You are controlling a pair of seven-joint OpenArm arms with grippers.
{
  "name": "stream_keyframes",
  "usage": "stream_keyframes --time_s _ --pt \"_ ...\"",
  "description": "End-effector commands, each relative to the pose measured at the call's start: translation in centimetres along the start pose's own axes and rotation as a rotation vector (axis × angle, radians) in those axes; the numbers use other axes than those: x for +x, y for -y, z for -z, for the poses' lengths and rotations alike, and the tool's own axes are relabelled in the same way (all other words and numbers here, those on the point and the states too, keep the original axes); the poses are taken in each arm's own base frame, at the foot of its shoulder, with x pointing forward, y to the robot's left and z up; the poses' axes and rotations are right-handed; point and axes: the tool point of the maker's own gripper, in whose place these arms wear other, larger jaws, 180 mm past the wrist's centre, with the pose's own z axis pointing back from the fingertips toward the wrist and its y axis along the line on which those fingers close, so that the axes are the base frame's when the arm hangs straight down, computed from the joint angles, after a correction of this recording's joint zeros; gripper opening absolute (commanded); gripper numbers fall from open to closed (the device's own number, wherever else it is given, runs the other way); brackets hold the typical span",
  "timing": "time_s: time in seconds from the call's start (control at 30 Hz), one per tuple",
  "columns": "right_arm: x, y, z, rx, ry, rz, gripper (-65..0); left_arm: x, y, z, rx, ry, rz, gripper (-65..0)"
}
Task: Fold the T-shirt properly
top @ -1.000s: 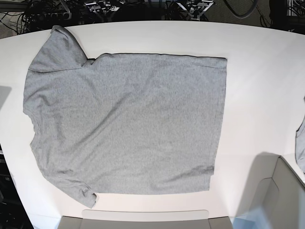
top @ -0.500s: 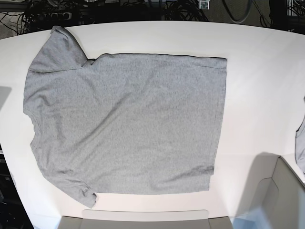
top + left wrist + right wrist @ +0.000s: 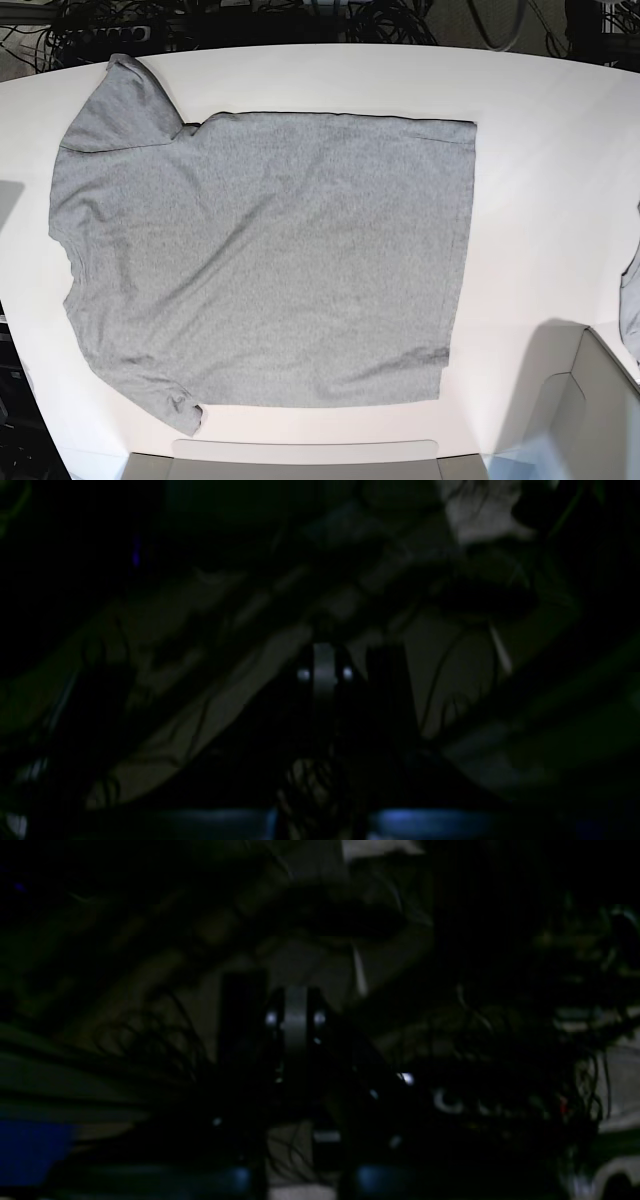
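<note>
The plain heather-grey T-shirt (image 3: 265,255) lies spread flat on the white table (image 3: 540,200) in the base view, neck to the left and hem to the right. One sleeve (image 3: 115,105) points to the far left corner, the other (image 3: 165,400) to the near left. Neither gripper shows in the base view. The left wrist view is very dark; my left gripper (image 3: 345,680) is a dim shape over cables, away from the shirt. The right wrist view is just as dark; my right gripper (image 3: 280,1025) is also dim. Nothing shows between the fingers.
The edge of another grey garment (image 3: 630,305) hangs at the right border. A grey bin (image 3: 590,420) stands at the near right and a grey tray edge (image 3: 300,460) along the near side. Dark cables (image 3: 380,20) lie beyond the table's far edge.
Light-coloured arm parts that showed at the far top edge of the base view have drawn back out of sight. The T-shirt has not moved.
</note>
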Motion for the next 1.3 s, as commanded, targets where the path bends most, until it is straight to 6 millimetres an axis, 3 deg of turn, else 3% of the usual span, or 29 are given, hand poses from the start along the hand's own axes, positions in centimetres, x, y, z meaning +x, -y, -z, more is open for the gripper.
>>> stream_keyframes --time_s 0.0,0.2,0.4,0.63,0.73,0.83,1.03,1.27 --pt "1.6 0.2 -1.3 0.011 0.057 -0.001 -64.9 0.6 -0.3 -2.1 0.002 0.036 0.011 -64.9" --pt "8.8 -1.7 -2.4 0.081 0.215 0.042 -57.5 6.7 -1.4 -2.9 0.016 0.254 0.033 -64.2" --pt "15.5 -1.6 -2.3 0.053 0.302 0.185 -52.3 12.7 -2.0 -3.7 0.028 0.435 0.045 -55.3" --pt "21.1 -0.3 -2.8 0.114 0.312 0.242 -49.3 15.9 -2.3 -2.3 0.041 0.484 0.042 -50.6" --pt "22.1 2.0 -2.3 0.063 0.299 0.268 -43.1 16.8 -2.6 -0.8 0.05 0.444 0.038 -50.2" --pt "22.4 5.7 -1.7 -0.038 0.284 0.293 -38.1 17.8 -2.9 -0.2 0.055 0.405 0.037 -50.2" --pt "22.0 11.6 1.3 -0.166 0.184 0.381 -38.1 18.8 -3.0 1.5 0.059 0.352 0.028 -50.2" --pt "23.0 12.3 5.4 -0.057 0.187 0.522 -38.1 18.8 -2.8 2.4 0.058 0.333 0.02 -50.2"
